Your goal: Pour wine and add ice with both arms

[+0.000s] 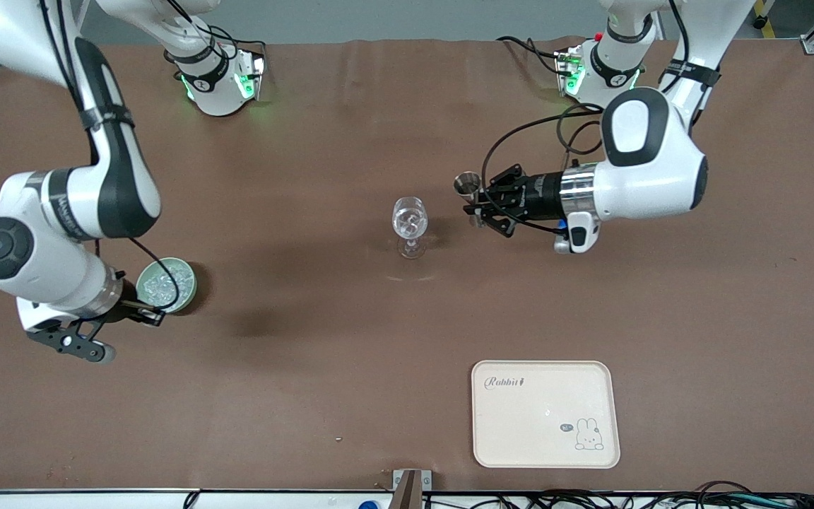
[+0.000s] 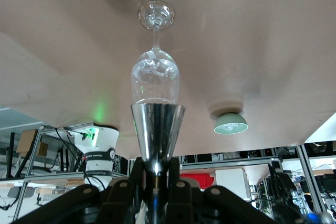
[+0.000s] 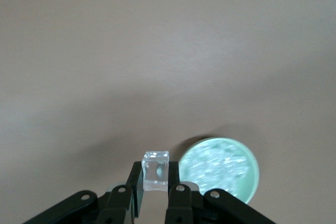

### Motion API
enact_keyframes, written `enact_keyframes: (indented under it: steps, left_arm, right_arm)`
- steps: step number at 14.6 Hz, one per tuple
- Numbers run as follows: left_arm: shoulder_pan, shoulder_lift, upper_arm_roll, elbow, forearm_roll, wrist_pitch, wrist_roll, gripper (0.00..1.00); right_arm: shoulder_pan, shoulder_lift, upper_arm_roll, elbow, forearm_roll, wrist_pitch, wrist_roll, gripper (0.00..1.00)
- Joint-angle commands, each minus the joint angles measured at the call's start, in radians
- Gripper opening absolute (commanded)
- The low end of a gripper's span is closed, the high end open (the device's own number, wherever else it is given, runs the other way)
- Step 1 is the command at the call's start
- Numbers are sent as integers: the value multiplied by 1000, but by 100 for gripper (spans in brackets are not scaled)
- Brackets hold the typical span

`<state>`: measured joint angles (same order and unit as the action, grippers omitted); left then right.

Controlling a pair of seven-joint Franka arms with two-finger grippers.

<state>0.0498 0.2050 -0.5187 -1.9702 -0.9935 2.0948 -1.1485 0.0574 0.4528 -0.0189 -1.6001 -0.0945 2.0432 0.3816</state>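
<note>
1. The bench (image 1: 350, 353) carries a tray (image 1: 545, 413) nearest the front camera.
2. The left gripper (image 1: 476, 203), jaws closed on the jigger (image 1: 467, 184), hangs beside the glass (image 1: 409, 225) toward the left arm's end.
3. The right gripper (image 3: 155, 188) is over the bench beside the bowl (image 1: 166, 285) of ice (image 1: 164, 284), jaws gripping one cube (image 3: 156, 170).
</note>
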Motion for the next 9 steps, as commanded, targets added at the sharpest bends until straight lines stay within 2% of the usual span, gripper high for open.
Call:
enact_keyframes:
  steps: [1,5,9]
  left_arm:
    - [1,10,-3,4,26,13,-11,1]
    - [-10,20,-4,7,33,39,-14,1]
    - [-13,17,113,7,-8,-2,-34,1]
  right_arm:
    - [-37,-51,-1,-159,-2,80,-81,1]
    - [-36,-109,-4,-286,-2,98,-81,2]
    - [-37,-111,-16,-424,-5,237,-90,2]
